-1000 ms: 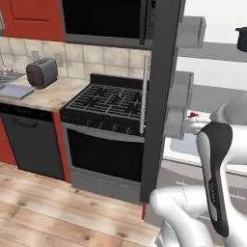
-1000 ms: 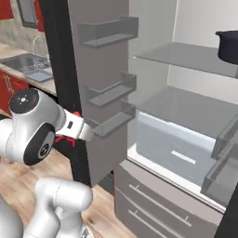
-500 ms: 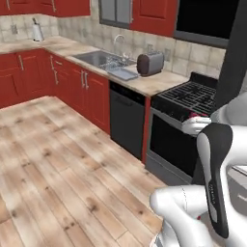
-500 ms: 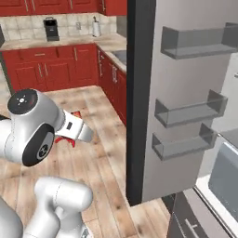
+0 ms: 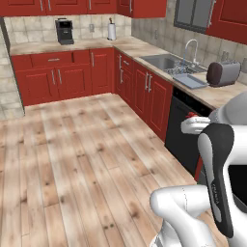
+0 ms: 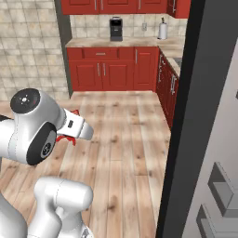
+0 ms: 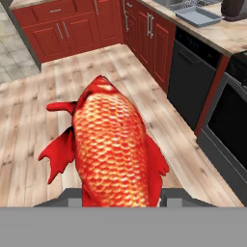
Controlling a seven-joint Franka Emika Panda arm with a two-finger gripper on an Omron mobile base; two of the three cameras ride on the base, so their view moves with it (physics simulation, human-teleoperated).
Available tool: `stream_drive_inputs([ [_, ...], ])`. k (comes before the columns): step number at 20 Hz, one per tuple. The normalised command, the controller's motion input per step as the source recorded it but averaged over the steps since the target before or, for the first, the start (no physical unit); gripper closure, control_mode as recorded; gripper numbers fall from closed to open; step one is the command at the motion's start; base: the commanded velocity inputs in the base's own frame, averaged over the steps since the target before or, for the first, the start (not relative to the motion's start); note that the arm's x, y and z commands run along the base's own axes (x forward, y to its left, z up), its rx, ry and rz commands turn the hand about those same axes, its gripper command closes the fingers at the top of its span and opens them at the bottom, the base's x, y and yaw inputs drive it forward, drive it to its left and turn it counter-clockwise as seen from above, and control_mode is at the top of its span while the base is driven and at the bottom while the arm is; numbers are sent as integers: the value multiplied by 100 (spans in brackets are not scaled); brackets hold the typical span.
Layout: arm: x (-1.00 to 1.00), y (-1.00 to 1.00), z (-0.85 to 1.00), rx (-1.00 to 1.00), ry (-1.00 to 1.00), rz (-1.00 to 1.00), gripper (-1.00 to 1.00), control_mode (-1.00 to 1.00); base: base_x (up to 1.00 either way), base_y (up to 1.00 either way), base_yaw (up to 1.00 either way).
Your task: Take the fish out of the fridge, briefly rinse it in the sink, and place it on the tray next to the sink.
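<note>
Currently the fish [image 7: 113,149] is held in the gripper [image 7: 116,195], out of the fridge and carried above the wood floor [image 5: 72,159]. In the hand view its red-orange scaled body rises from between the two finger tips, with the jaws drawn in against its sides and only as far apart as the body is thick. A red fin shows at the front of the hand in the left base view [image 5: 192,116] and beside the wrist in the right base view.

The fridge [image 6: 204,116] stands just to the right in the right base view, its dark door edge and grey bins close by. The sink [image 5: 166,61] lies ahead on the right-hand run of counter, with the chrome faucet [image 5: 192,48] behind it. The tray [image 5: 189,81] sits on the counter just beside the sink, between the basin and the toaster [image 5: 223,73]. A black dishwasher front [image 5: 181,132] is below that stretch of counter.

Step in hand, as judged: transport. Removal from the fridge is complete; rinsing and placing are not yet done.

Next move, as judged:
- Bring the base nearer to the counter, since the sink is well apart from the hand.
- Raise the fish over the counter edge and bring it under the faucet, above the basin.
- Maintain the present grip throughout; the body looks smooth and tapered, so it may slip lengthwise.
</note>
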Motion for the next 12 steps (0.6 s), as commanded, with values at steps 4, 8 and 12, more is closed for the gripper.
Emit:
stream_drive_inputs([
  [4, 0, 0, 0, 0, 0, 0, 100, 100, 100, 28, -4],
  [8, 0, 0, 0, 0, 0, 0, 100, 100, 100, 72, -40],
  [12, 0, 0, 0, 0, 0, 0, 100, 100, 100, 91, -47],
])
